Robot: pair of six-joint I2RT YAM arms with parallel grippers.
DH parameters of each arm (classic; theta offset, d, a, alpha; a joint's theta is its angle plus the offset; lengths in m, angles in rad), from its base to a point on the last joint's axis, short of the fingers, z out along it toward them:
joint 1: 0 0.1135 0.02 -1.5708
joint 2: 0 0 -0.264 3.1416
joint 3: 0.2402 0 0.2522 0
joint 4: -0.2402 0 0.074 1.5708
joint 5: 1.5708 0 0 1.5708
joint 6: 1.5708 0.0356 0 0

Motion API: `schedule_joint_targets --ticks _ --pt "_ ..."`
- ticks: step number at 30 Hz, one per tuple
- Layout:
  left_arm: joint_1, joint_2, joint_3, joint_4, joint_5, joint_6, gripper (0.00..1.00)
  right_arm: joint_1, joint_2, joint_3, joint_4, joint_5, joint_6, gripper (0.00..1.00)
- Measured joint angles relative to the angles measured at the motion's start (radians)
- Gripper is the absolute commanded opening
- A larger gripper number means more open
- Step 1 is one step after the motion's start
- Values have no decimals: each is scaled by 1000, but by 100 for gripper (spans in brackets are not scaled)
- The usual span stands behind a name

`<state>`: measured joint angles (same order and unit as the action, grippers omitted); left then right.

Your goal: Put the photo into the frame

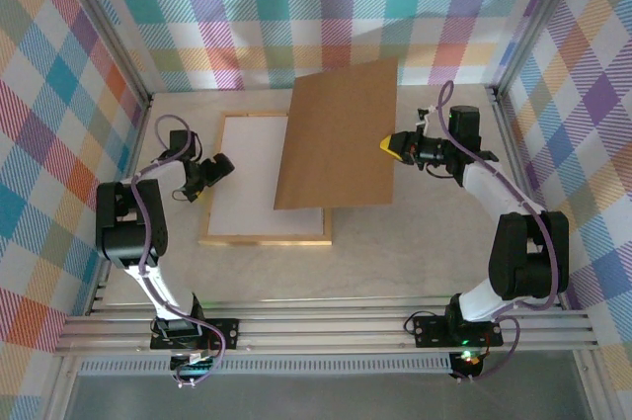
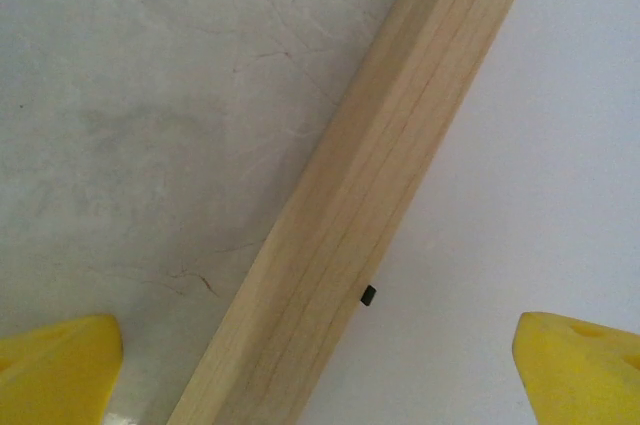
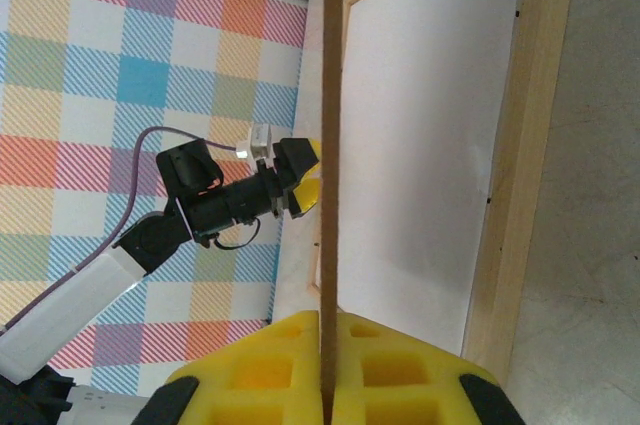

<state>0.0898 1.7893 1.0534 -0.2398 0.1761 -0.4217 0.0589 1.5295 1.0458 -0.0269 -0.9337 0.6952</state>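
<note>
The frame [image 1: 267, 240], thin light wood around a white inside [image 1: 247, 183], lies flat on the table left of centre. The photo is out of view. My right gripper [image 1: 391, 144] is shut on the right edge of a brown backing board [image 1: 336, 138], which hangs tilted above the frame's right part. In the right wrist view the board [image 3: 331, 145] stands edge-on between the yellow pads [image 3: 400, 375], with the frame's rail [image 3: 520, 175] beyond. My left gripper [image 1: 219, 169] is open over the frame's left rail [image 2: 340, 215], its yellow fingertips [image 2: 60, 370] straddling the rail with nothing held.
Plaid walls [image 1: 59, 94] close in the table on three sides. Aluminium rails [image 1: 326, 326] run along the near edge by the arm bases. Bare pale table surface [image 1: 415, 252] lies in front of and right of the frame.
</note>
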Motion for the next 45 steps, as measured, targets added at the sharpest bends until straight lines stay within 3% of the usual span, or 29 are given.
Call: schedule_joint_targets --ticks 9,18,24,31,38,45 --pt "-13 -23 -55 95 30 -31 100 -1 0 2 -12 3 -6 0" --pt "-187 -23 -63 162 172 -72 100 -1 0 23 -61 18 -37 0" --pt "-219 -23 -61 166 206 -90 100 -1 0 26 -90 26 -60 0" --pt "-195 -41 -48 112 124 -121 100 -5 42 125 -201 2 -138 0" --pt "-98 -198 -94 101 21 -192 100 -2 156 206 -243 -57 -171 0" --pt "-77 -238 -147 111 22 -230 100 44 258 247 -259 -66 -171 0"
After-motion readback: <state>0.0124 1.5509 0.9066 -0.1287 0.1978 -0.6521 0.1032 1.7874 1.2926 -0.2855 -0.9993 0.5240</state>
